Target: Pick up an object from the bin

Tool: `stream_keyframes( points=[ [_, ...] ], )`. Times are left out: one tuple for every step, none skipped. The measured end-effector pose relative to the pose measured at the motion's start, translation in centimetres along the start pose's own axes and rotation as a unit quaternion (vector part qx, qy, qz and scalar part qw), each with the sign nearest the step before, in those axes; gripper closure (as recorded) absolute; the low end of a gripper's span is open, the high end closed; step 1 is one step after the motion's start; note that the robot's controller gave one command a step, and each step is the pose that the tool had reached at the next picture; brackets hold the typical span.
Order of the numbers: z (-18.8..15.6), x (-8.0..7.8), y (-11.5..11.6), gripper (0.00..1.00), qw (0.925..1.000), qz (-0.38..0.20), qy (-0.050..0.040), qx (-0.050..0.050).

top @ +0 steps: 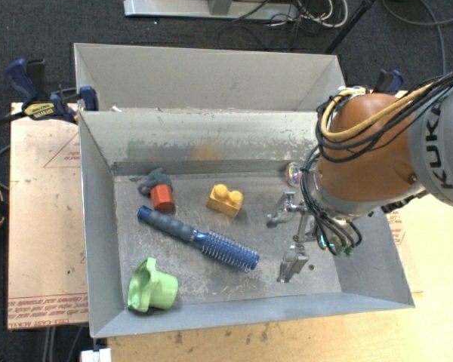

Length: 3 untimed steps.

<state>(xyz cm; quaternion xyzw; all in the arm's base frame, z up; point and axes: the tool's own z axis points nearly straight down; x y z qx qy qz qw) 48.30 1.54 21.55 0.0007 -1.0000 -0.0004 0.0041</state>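
My gripper hangs low over the right part of the bin floor, open, with nothing between its fingers. A blue hairbrush lies diagonally across the middle of the floor, its bristled head ending just left of the gripper. A yellow toy brick sits further back, to the upper left of the gripper and apart from it.
A small red block with a grey piece lies at the back left of the floor. A light green cup-shaped thing rests on its side near the front left corner. The arm's orange cover and cables hang over the bin's right wall.
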Motion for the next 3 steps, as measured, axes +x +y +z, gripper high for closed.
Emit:
stream_keyframes(
  points=[
    [14.4, -3.3, 7.3, 0.0, 0.9994, -0.033, -0.007, 0.0],
    [13.9, -3.5, 7.3, 1.0, 0.9995, -0.031, -0.0102, -0.001],
    [-0.8, -3.7, 9.1, 1.0, 0.9967, -0.081, -0.0084, 0.0]
  ],
)
